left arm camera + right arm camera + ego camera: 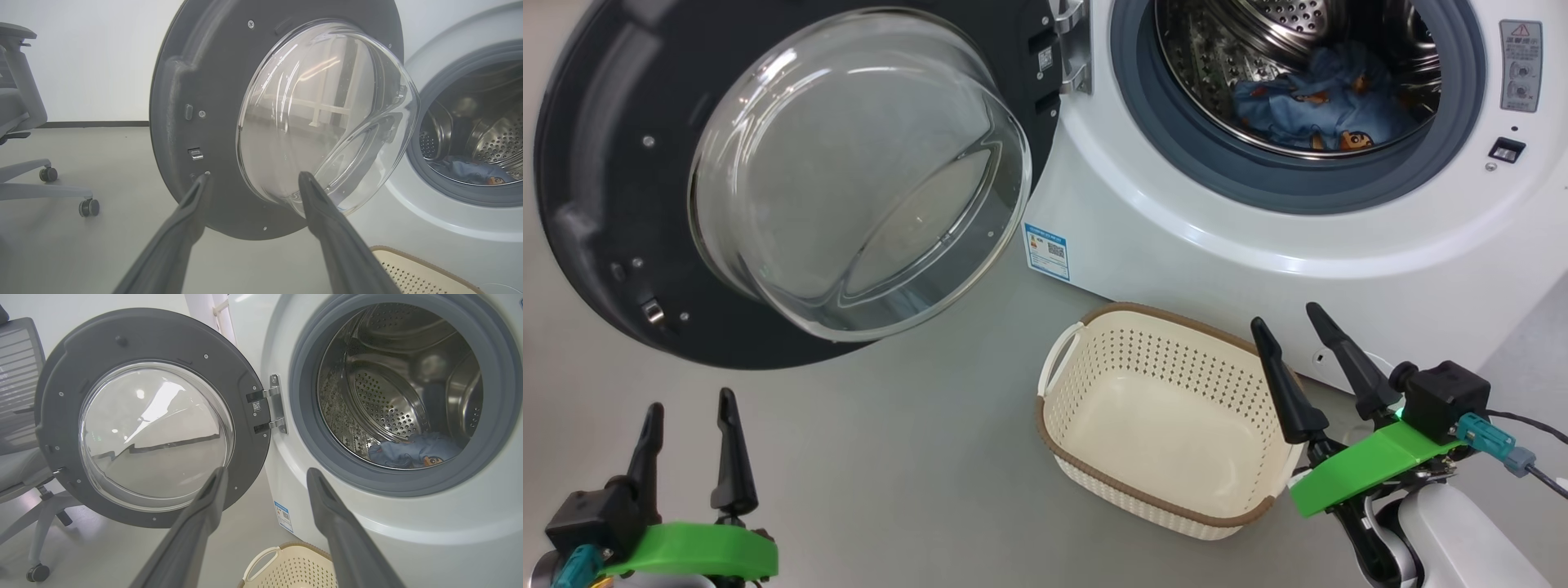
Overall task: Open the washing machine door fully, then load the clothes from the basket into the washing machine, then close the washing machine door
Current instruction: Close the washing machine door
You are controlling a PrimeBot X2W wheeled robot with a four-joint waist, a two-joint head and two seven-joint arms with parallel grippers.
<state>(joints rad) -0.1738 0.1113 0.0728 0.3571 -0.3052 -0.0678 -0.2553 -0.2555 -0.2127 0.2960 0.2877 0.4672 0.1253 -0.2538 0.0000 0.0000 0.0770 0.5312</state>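
Note:
The washing machine door (613, 204) hangs wide open to the left of the white washing machine (1258, 245), its glass bowl (858, 171) bulging toward me. Light-blue clothes (1319, 106) with orange cartoon prints lie in the bottom of the steel drum, also seen as clothes (412, 451) in the right wrist view. The cream basket (1168, 408) stands on the floor before the machine with nothing inside. My left gripper (690, 408) is open at the lower left, below the door. My right gripper (1290, 322) is open just right of the basket, holding nothing.
A grey office chair on castors (24, 122) stands left of the door, with its wheel (37, 573) near the door's lower edge. A blue label sticker (1047, 251) marks the machine's front. Grey floor (915, 441) spreads between my left gripper and the basket.

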